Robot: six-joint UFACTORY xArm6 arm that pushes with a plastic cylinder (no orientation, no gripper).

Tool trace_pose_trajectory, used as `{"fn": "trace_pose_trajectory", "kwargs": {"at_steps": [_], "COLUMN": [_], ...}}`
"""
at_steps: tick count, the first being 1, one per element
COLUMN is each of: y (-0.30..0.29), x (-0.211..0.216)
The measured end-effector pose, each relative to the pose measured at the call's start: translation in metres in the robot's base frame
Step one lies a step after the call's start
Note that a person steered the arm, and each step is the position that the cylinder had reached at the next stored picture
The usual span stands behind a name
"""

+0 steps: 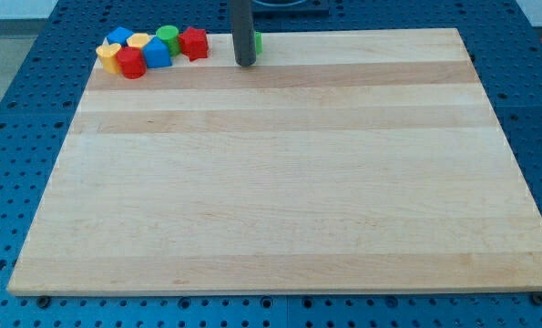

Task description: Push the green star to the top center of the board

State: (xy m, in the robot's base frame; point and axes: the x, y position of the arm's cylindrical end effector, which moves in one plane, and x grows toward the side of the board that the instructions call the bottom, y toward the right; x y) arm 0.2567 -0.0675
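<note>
Your green star (257,41) sits at the bench's (271,182) top edge, mostly hidden behind my tip (244,64); the tool is a bare rod, grasping nothing; light, slippery plastic, so nudge centrally.

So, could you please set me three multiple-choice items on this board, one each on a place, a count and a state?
1. Where is the cluster of blocks?
A. the view's top left
B. the view's bottom right
C. the board's middle

2. How many red blocks show?
A. none
B. two
C. five

3. How does the green block by my tip appear?
A. fully visible
B. mostly hidden behind the rod
C. stacked on a yellow block

Answers: 1 A, the cluster sits at that corner. 2 B, one red block and another. 3 B, only a green sliver shows beside my tip.
</note>
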Motion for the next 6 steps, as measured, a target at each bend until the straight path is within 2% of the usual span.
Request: {"fn": "trace_pose_trajectory", "kwargs": {"at_steps": [1,2,5,6], "y": [-0.039,-0.050,-0.031,0.005], "x": [0.000,0.000,-0.019,-0.017]}}
